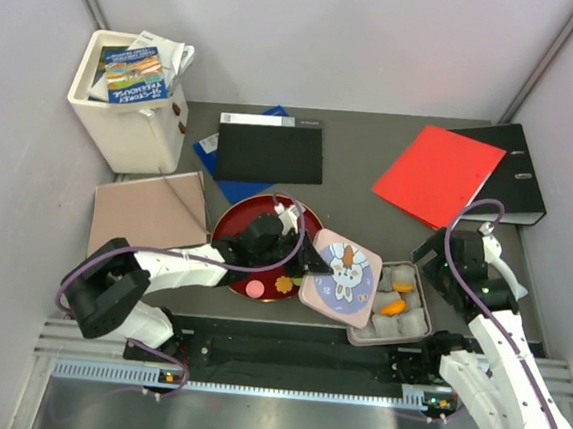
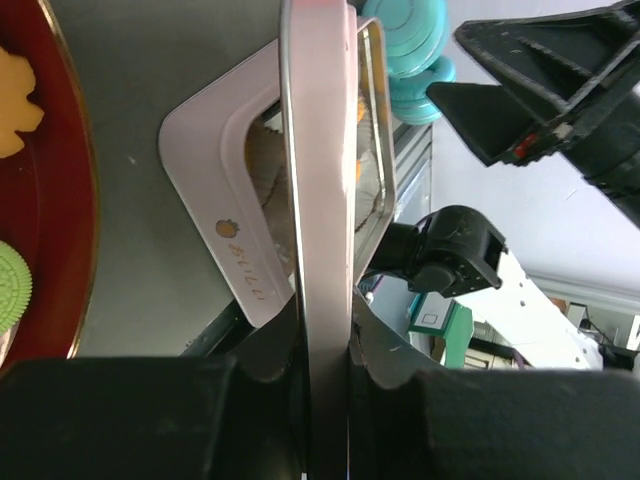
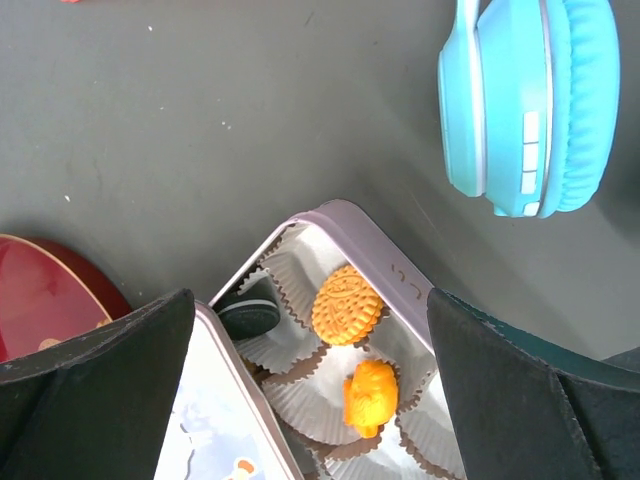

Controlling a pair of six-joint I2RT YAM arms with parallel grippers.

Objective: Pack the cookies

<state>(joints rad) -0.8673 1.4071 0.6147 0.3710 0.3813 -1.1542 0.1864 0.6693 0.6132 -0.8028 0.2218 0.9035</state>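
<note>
1. Left claw is clamped on the lid edge, beside the tin.
2. Right claw is apart, above the tin.
3. Two orange cookies lie in the tin; others are on the plate.

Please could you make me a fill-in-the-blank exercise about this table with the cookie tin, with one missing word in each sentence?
1. The left gripper is shut on the tin's ___.
2. Two cookies inside the tin are ___ in colour.
3. The round plate beside the tin is ___.
4. The right gripper above the tin is ___.
Missing words: lid; orange; red; open.
</note>
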